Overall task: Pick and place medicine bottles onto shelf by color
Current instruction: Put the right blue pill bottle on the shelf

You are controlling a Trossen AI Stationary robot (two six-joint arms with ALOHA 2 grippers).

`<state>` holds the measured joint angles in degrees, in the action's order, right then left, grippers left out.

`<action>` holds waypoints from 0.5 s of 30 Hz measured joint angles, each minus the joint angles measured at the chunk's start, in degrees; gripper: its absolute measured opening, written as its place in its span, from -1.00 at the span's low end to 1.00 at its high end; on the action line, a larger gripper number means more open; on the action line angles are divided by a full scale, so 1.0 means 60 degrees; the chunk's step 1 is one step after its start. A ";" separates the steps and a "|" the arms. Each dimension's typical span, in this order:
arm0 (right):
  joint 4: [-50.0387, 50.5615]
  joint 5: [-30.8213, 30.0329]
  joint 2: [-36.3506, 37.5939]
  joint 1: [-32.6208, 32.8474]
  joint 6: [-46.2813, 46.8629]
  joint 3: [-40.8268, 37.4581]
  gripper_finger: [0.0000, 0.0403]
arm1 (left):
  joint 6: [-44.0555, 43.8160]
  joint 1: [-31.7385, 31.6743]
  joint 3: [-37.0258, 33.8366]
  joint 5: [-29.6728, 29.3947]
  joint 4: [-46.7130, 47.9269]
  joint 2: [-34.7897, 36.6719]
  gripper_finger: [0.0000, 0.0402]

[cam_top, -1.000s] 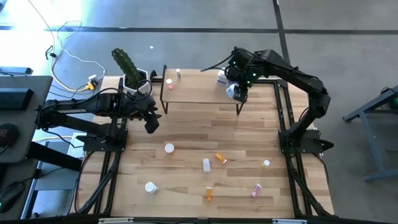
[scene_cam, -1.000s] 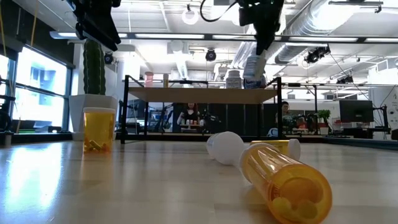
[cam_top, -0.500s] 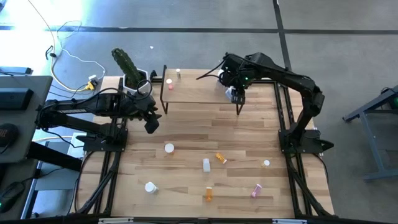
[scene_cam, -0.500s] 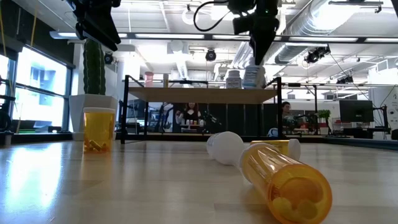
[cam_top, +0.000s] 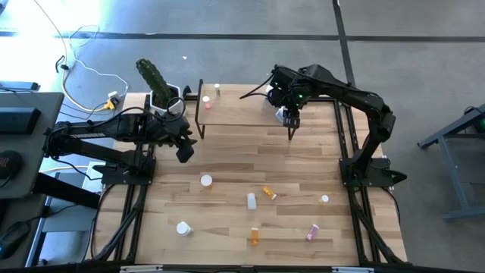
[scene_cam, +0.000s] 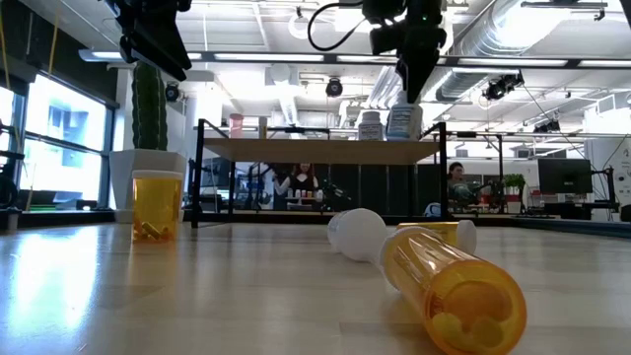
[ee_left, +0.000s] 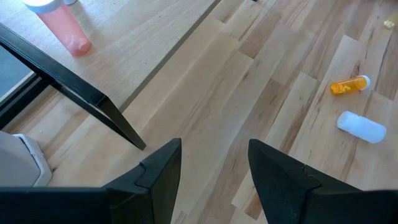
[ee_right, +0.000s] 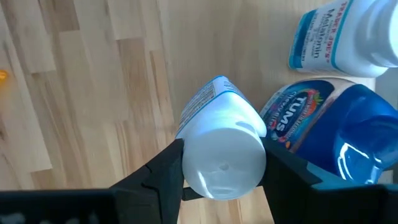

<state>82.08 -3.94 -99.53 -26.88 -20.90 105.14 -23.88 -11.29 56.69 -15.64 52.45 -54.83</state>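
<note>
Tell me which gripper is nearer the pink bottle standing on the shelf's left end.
Left. The left gripper hangs open over the table just in front of the shelf, near the pink bottle. The right gripper grips a white bottle at the shelf's far end.

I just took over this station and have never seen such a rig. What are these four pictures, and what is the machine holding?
Two dark robot arms work at a wooden table. One picture looks straight down, one looks level across the tabletop, and two come from the arms' wrists. The right pincer is at the shelf, shut on a white bottle beside a blue jar. The left pincer waits open near the cactus pot. Loose bottles, such as an orange one, lie on the table.
</note>
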 joint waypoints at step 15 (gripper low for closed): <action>-0.0043 -0.0773 0.0000 0.0008 -0.0034 -0.0011 0.07 | 0.0001 0.0000 0.0000 0.0004 0.0000 0.0000 -0.13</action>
<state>81.83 -8.58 -99.53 -26.83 -21.10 105.08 -23.87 -11.29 56.69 -15.62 52.45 -54.83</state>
